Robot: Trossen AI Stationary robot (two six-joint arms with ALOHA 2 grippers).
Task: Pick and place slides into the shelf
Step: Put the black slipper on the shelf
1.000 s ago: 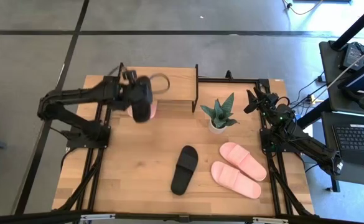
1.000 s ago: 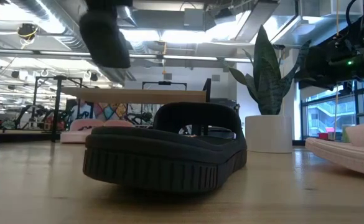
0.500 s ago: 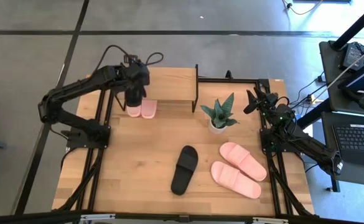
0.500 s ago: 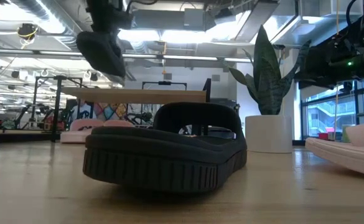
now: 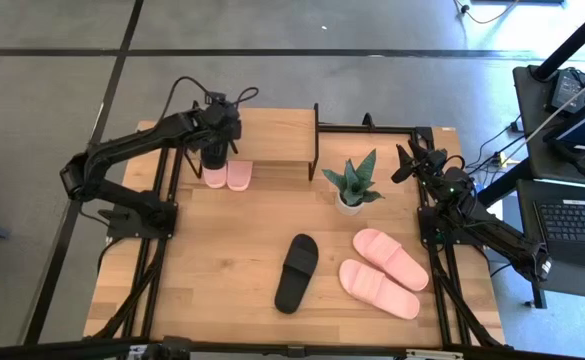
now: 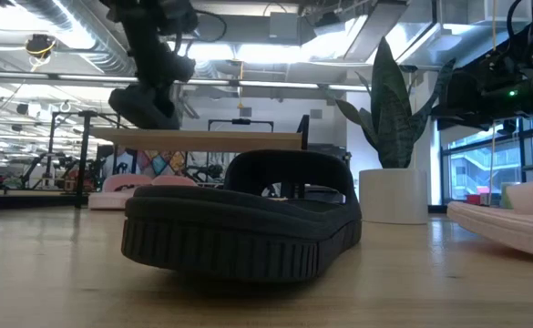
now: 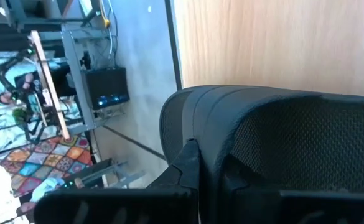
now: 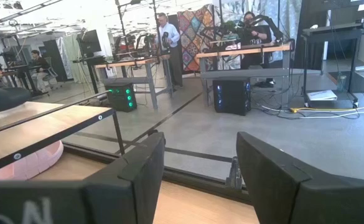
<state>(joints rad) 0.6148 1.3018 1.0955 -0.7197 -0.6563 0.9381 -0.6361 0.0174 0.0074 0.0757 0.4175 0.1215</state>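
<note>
My left gripper (image 5: 217, 138) is over the shelf's light wood top board (image 5: 277, 130) at the table's far left, shut on a black slide (image 6: 143, 105). Two pink slides (image 5: 227, 177) lie side by side on the tier below, toes sticking out toward the near edge. A second black slide (image 5: 297, 272) lies sole down mid-table. Two more pink slides (image 5: 382, 272) lie to its right. My right gripper (image 8: 200, 168) waits open at the table's far right edge. My left gripper comes at the black slide from above, pointing down. In the left wrist view one finger (image 7: 188, 165) lies against the slide's dark rim (image 7: 200, 118); the other finger shows on the rim's other side. The slide hangs tilted below the fingers, clear just above the top board (image 6: 230, 138).
A potted plant (image 5: 352, 185) in a white pot stands right of the shelf. The shelf's black frame post (image 5: 315, 140) rises at its right end. Bare tabletop lies along the near left (image 5: 202, 270). People stand in the room beyond the table (image 8: 169, 37).
My left gripper has moved from the shelf's near side toward the far edge, over the top board, and come down. The black slide it carries has sunk from high above the shelf to just over the board and tipped from hanging steeply toward level.
</note>
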